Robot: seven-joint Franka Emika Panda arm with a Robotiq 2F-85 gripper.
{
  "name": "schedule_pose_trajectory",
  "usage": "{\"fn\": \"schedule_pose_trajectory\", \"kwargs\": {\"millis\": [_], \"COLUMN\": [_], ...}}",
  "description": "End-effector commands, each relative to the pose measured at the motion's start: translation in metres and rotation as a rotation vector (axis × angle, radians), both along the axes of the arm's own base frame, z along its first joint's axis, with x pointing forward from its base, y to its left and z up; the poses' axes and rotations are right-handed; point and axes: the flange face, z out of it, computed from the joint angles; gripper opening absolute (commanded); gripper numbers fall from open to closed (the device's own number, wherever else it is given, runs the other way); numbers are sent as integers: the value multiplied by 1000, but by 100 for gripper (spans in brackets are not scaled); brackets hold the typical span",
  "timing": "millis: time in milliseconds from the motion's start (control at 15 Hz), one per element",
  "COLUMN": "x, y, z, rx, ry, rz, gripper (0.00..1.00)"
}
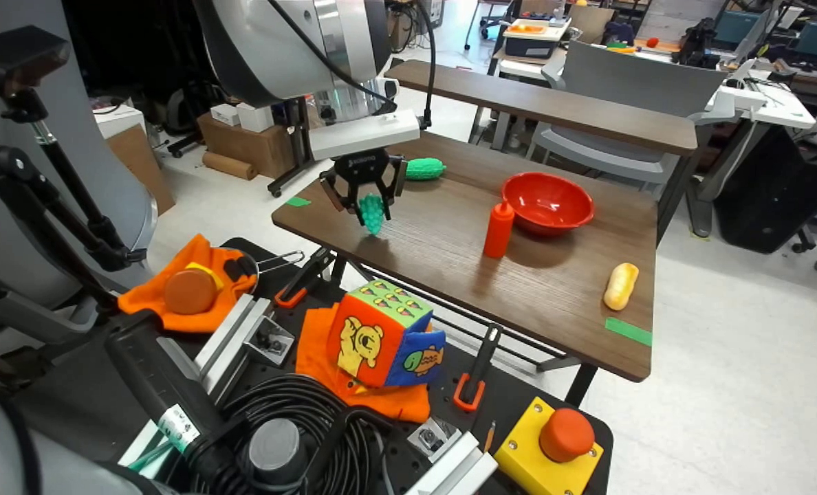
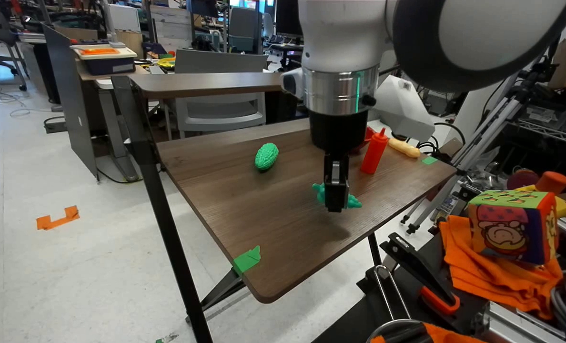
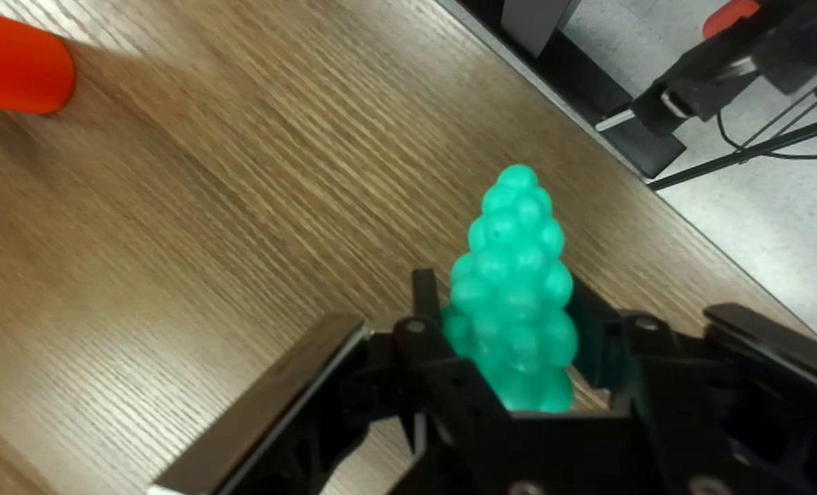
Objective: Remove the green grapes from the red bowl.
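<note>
The green grapes, a lumpy bright green clump, show in both exterior views (image 1: 372,221) (image 2: 354,202) and in the wrist view (image 3: 515,275). My gripper (image 1: 374,212) is shut on them, with one finger on each side; it also shows in an exterior view (image 2: 336,202) and in the wrist view (image 3: 508,316). The clump hangs a little above the table, its shadow below it, near a table edge. The red bowl (image 1: 549,203) stands well away at the far part of the table and looks empty. In an exterior view the bowl (image 2: 366,136) is mostly hidden behind the arm and bottle.
A red squeeze bottle (image 1: 498,232) stands upright beside the bowl; its base shows in the wrist view (image 3: 20,65). A green oval bumpy object (image 2: 267,156) lies on the brown table (image 2: 283,219). A yellow bread roll (image 1: 620,286) lies near a corner. Green tape (image 1: 628,331) marks corners.
</note>
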Motion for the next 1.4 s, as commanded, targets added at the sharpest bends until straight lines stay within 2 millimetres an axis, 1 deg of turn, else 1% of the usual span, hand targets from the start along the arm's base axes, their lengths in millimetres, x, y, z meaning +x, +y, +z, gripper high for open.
{"fn": "schedule_pose_trajectory", "kwargs": {"millis": [0, 133, 200, 267, 333, 533, 600, 733, 800, 933, 1067, 1200, 1267, 1333], "x": [8, 10, 9, 9, 9, 9, 4, -5, -9, -22, -31, -43, -24, -25], "y": [15, 16, 16, 16, 15, 6, 0, -7, -11, -23, -30, -45, -32, -36], "z": [-12, -22, -27, -32, -35, -33, -28, -15, -4, 30, 57, 88, 57, 70], "rx": [-1, -15, -24, -28, -31, -31, -31, -15, -1, 51, 109, 165, 123, 127], "ry": [-12, 7, 16, 19, 24, 32, 43, 48, 50, 55, 130, 198, 162, 158], "rz": [31, 27, 28, 31, 29, 12, 12, 13, 22, 26, 10, -49, -44, -46], "gripper": [18, 19, 68, 69, 74, 97, 100, 100, 100, 100, 100, 100, 100, 100]}}
